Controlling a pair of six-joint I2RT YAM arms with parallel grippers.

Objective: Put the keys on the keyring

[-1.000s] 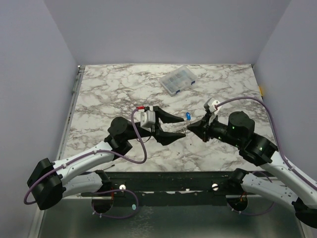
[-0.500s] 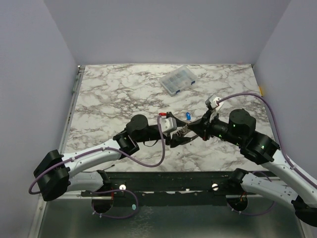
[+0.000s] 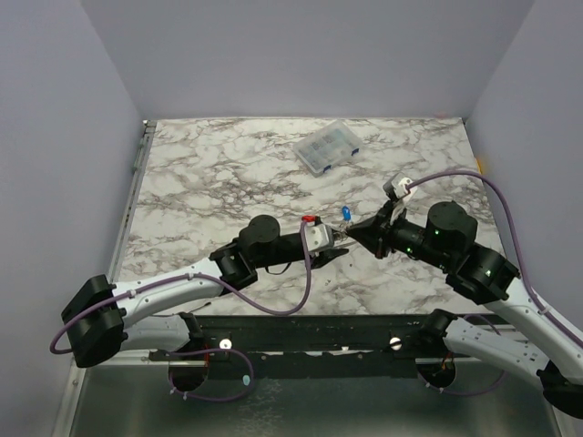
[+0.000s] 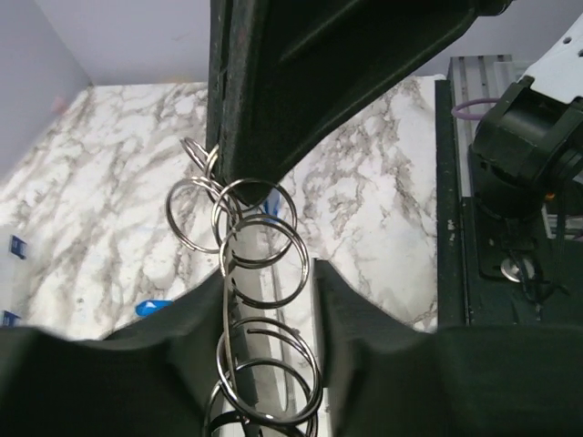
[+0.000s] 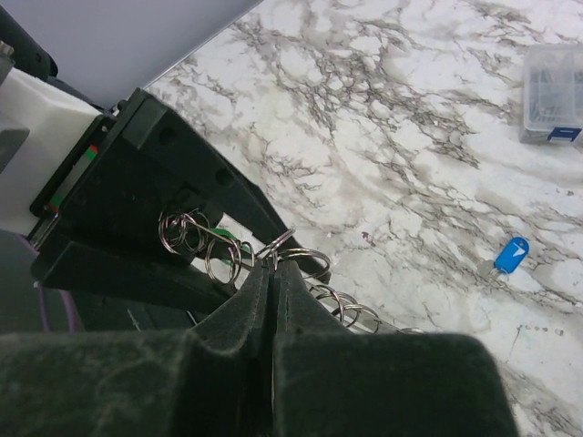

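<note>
Keyring (image 4: 224,273) chain held above worktop (image 3: 228,182) middle, pinched tight in right gripper (image 5: 273,264). Left gripper (image 4: 269,269) fingers partway apart, flanking its rings; actual grip, cannot tell. Blue key (image 3: 346,214) lies just beyond.

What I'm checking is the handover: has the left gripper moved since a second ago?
Yes. The left gripper has shifted right toward the right gripper; its wrist block is now nearer the blue key.

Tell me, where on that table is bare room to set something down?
Bare marble table left of the compartment box, and right of it. Crowded: front middle, where left pincer and right pincer meet at the keyring, blue key beside.
</note>
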